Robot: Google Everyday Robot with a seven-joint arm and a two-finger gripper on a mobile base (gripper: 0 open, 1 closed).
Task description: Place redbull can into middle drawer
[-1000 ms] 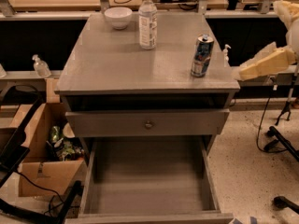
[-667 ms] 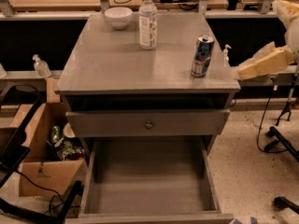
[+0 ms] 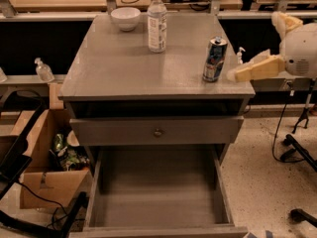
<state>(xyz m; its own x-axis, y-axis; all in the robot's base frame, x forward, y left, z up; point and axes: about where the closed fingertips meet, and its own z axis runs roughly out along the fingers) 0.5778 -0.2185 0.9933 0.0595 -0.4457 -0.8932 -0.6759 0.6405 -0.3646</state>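
Redbull can (image 3: 215, 59) upright on cabinet top (image 3: 124, 68), long axis vert.; hand (image 3: 250, 70) just beside it, grip: can't tell.

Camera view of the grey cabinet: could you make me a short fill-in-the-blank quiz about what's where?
The redbull can stands upright on the cabinet's ____ surface.
The pincer hangs just off the cabinet's ____ edge, as the camera sees it, near the can.
The middle drawer, with nothing in it, is pulled ____.
The bowl beside the water bottle is ____.
Missing words: top; right; open; white.
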